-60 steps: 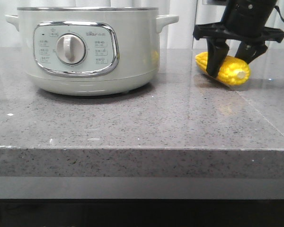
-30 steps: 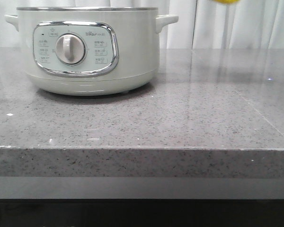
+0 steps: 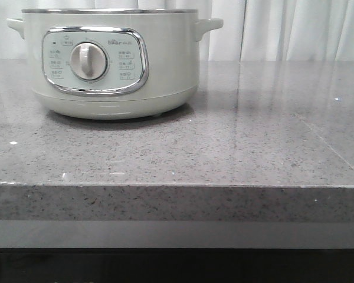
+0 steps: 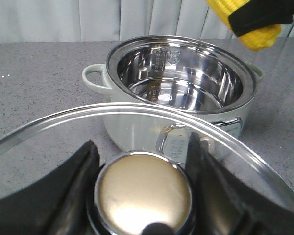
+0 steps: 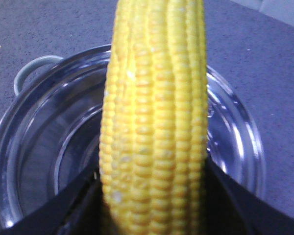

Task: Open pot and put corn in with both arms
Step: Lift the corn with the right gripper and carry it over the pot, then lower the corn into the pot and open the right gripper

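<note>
while lid (image 4: pixel 137 122) is lifted, corn (image 5: pixel 154 122) hangs over pot (image 5: pixel 49 161).

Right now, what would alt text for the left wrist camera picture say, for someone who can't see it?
The left gripper holds a glass lid by its round metal knob, raised clear of the open pot, whose shiny steel inside is empty. The yellow corn, clamped in a black gripper, hangs beyond the pot's far rim.

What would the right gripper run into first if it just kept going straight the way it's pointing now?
Most likely the pot's bare steel inside. The right gripper holds the corn pointing into the open pot, and nothing else shows in that line. How far above the rim it is cannot be told.
</note>
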You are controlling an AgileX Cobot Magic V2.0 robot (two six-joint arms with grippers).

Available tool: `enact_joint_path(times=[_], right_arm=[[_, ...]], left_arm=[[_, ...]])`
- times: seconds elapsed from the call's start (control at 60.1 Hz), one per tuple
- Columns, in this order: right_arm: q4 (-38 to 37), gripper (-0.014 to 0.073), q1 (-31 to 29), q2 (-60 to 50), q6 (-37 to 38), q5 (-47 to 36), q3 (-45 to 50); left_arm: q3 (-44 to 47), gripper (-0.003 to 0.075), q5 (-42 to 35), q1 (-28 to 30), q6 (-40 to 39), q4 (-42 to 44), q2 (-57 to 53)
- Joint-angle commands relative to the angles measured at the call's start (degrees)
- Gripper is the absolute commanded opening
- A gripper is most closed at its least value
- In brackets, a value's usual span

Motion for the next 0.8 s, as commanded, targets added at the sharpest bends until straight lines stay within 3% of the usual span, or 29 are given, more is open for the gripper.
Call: enact_joint_path(times=[0.0, 0.383, 0.615, 0.782], right_arm=[[0.3, 0.0318, 1.2, -1.2, -0.6, -5.7, -1.9], [0.2, 0.0334, 2.1, 5.1, -0.6, -2.6, -1.9], [0.2, 0.0563, 2.1, 6.1, -0.6, -1.6, -1.9], [0.2, 0.0594, 2.1, 4.8, -0.6, -1.8, -1.9]], left_arm=[[-2.2, 0.0220, -8.7, 0.1, -0.4, -1.0, -0.1], [-2.2, 0.0220, -8.7, 0.1, -0.4, -1.0, -0.1], [-2.2, 0.0220, -8.7, 0.1, -0.4, -1.0, -0.1], [-2.2, 0.0220, -8.7, 0.1, -0.4, -1.0, -0.1]])
